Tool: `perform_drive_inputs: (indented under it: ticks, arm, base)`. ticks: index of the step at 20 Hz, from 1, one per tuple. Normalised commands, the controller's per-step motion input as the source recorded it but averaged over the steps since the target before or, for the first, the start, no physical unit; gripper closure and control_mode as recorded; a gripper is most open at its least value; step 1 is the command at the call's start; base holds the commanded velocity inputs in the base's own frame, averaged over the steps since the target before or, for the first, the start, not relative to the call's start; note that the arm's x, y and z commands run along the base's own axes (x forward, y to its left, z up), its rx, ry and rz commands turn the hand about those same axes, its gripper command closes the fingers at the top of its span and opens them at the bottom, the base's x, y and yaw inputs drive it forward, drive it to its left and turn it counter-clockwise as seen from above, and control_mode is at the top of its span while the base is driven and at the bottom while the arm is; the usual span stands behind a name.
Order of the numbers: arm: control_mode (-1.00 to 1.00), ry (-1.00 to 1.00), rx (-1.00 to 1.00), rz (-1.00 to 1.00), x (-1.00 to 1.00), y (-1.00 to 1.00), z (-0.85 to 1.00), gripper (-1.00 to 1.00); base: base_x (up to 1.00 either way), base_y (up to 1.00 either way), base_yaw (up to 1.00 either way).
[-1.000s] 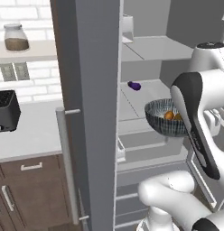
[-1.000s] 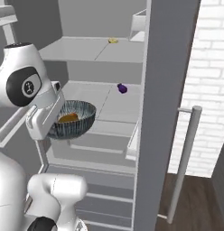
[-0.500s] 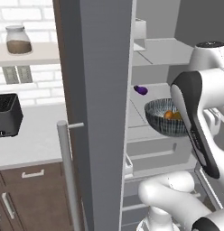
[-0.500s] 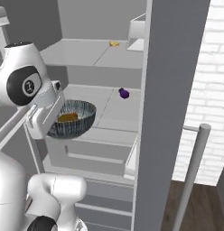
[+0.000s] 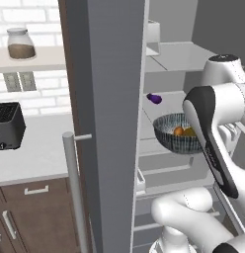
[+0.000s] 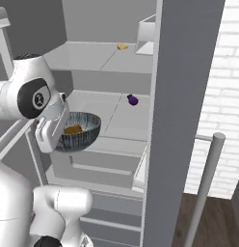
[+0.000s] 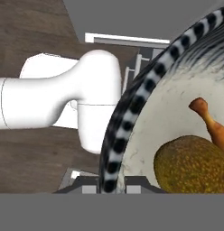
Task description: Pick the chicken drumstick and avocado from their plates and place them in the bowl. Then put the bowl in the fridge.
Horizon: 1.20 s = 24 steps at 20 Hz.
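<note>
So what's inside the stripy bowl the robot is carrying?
Inside the bowl lie the chicken drumstick, bone end up in the hand view, and the bumpy avocado beside it. The avocado covers part of the cream bottom, and the picture cuts off the drumstick's thick end.

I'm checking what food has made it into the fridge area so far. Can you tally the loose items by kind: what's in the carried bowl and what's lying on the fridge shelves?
Bowl, held at its rim by the gripper: 1
Chicken drumstick in the bowl: 1
Avocado in the bowl: 1
Small purple item on the middle fridge shelf: 1
Small yellow item on the upper shelf: 1
Total: 5
</note>
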Motion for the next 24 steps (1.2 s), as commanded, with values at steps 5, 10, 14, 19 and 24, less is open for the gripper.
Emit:
perform_drive_inputs:
  ticks: [5,10,14,19,24]
  arm:
    - [-1.0,-0.02,0.09,0.19,0.9,0.0,-0.09,1.0]
    - [-1.0,-0.03,0.08,0.09,0.81,0.0,-0.21,1.0]
    - [-1.0,-0.16,0.05,0.08,0.49,0.0,-0.44,1.0]
    - [-1.0,-0.12,0.03,0.03,0.67,0.0,-0.26,1.0]
    - [-1.0,0.0,0.09,0.0,0.76,-0.04,-0.09,1.0]
  base:
    - [0.0,0.0,0.0]
    - [0.0,0.0,0.0]
    - [0.0,0.0,0.0]
    - [0.0,0.0,0.0]
    - [0.0,0.0,0.0]
